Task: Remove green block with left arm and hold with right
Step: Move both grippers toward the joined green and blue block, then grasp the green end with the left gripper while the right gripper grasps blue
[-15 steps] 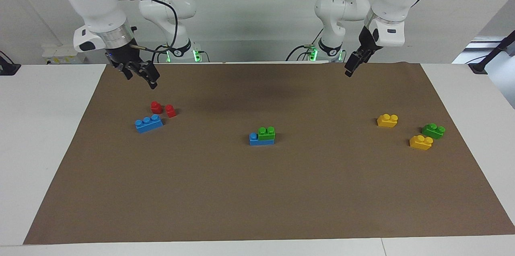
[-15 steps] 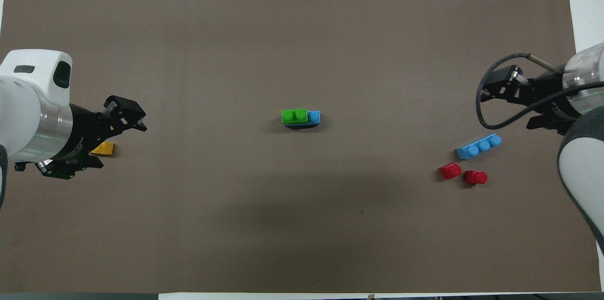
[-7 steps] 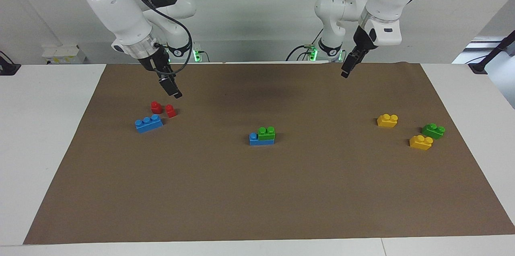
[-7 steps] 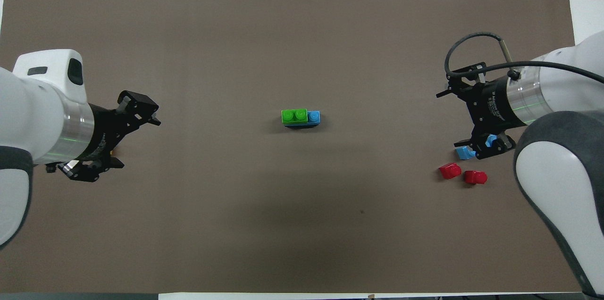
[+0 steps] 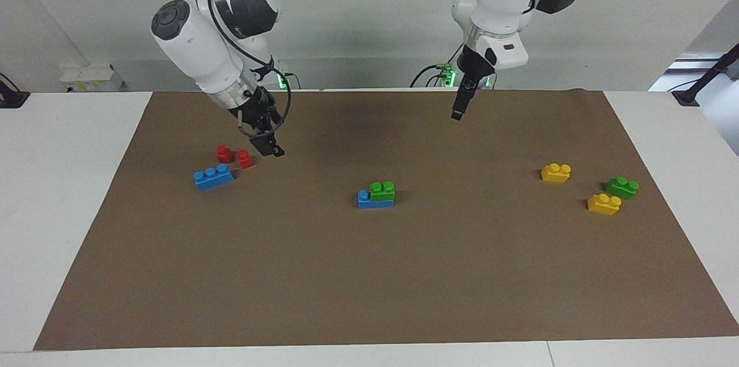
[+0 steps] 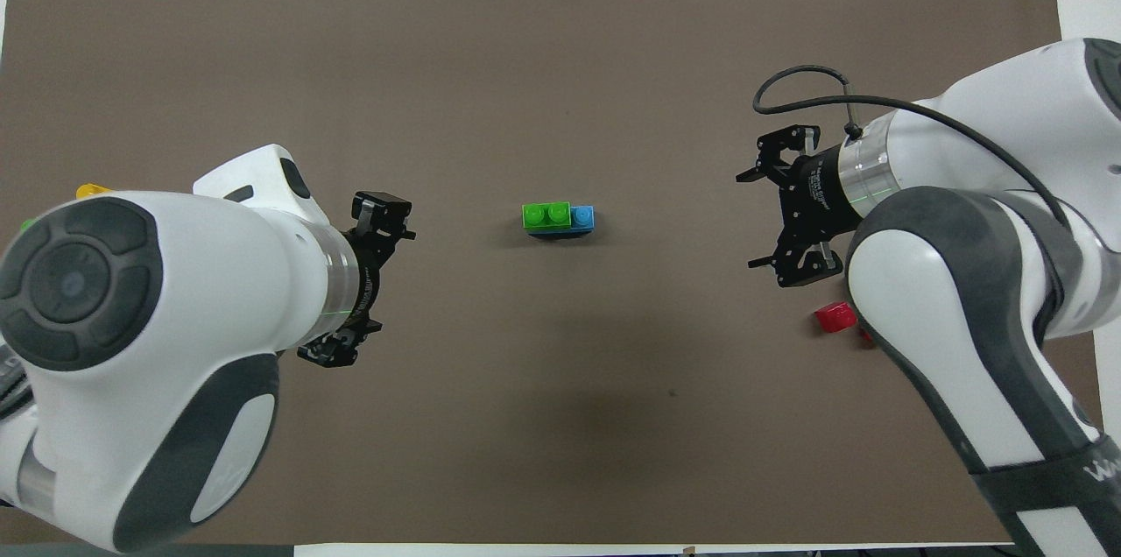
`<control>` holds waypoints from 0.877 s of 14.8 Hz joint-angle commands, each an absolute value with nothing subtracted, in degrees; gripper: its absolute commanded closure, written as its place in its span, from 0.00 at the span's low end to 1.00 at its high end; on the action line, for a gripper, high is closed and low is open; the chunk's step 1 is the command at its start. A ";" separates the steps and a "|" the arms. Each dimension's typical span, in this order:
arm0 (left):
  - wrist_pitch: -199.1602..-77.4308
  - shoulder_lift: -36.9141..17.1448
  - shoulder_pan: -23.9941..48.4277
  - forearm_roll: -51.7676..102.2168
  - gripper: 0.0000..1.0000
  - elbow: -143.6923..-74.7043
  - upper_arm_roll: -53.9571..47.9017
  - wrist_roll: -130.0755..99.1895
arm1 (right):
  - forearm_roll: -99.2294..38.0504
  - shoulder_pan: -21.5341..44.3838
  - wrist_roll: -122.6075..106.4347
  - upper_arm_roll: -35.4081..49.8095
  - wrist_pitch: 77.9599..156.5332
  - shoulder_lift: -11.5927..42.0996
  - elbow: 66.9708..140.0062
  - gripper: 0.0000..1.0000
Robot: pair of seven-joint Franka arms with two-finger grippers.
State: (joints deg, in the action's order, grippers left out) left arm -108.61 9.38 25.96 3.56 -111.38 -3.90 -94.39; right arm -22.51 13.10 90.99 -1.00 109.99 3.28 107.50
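Nothing is done yet: the green block [image 5: 383, 191] sits on the blue brick [image 5: 365, 199]; left pincer [image 5: 457, 114] and right pincer [image 5: 269, 149] hang wide, empty.

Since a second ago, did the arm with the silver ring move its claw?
Yes. The right gripper has swung in from the mat's edge toward the middle, passing above the three-stud blue brick and heading toward the green block.

Overhead view: the right arm [image 6: 963, 277] covers the three-stud blue brick [image 5: 213, 177] entirely and one red piece [image 5: 245, 158]; the other red piece [image 6: 835, 316] shows whole. The left arm [image 6: 175, 312] hides all but a corner of one yellow brick [image 6: 92, 189]. Both arms are cut off by the frame edges.
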 commanded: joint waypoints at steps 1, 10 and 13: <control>-111.53 10.29 28.82 4.13 0.00 -114.08 -2.90 -100.97 | -25.48 15.89 92.11 -1.05 115.56 4.22 111.43 0.01; -116.19 -0.86 33.57 3.43 0.00 -109.53 -2.90 -121.36 | -33.31 21.27 91.32 -0.97 129.28 14.14 111.36 0.01; -116.80 -6.58 33.75 3.34 0.00 -104.08 -2.90 -126.11 | -33.31 23.55 91.32 -0.97 134.11 16.52 111.27 0.01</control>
State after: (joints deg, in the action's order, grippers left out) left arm -116.73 -1.91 32.71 3.55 -109.29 -3.70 -122.38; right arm -32.02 22.09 91.37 -0.87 131.17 15.00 111.63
